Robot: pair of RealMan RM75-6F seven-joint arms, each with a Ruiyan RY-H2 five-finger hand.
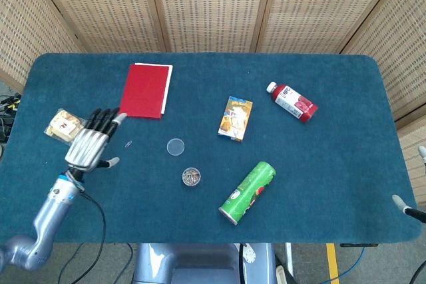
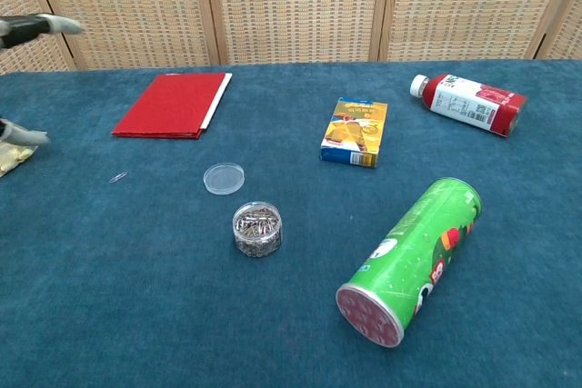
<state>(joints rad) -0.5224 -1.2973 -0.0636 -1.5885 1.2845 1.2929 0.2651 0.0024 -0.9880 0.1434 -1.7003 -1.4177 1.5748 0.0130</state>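
My left hand [image 1: 90,144] hovers over the left part of the table with its fingers spread and nothing in it. It is beside a bagged snack [image 1: 66,126] and a loose paper clip [image 1: 128,144]. In the chest view only its fingertips [image 2: 36,26] show at the left edge. A small clear jar of paper clips [image 1: 192,177] [image 2: 257,229] stands uncovered in the middle, with its round lid [image 1: 176,147] [image 2: 224,178] lying just behind it. Of my right hand only two pale-tipped fingers show at the right edge.
A red folder [image 1: 145,90] lies at the back left. A yellow box [image 1: 235,118] and a red bottle [image 1: 291,102] lie right of centre. A green tube can [image 1: 248,192] lies on its side near the front edge. The table has a blue cloth [image 1: 333,157].
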